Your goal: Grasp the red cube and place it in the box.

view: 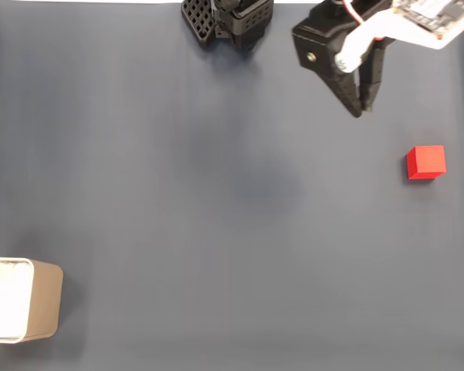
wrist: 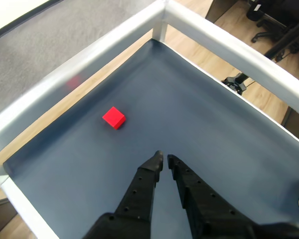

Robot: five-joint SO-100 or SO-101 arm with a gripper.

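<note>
The red cube point(view: 426, 162), judged light, stiff and best pinched across two flat opposite faces, is seen alone on the dark counter point(view: 216, 216), well apart from the nearly closed, empty tool point(view: 362, 110) and the far box point(view: 46, 301).

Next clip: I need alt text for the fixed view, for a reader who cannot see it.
A small bright red cube sits alone at the right of a dark blue-grey table mat, with the black two-finger gripper up and to its left, fingertips nearly together and holding nothing. A tan, white-lined box sits at the lower left edge, partly cut off by the frame.
</note>
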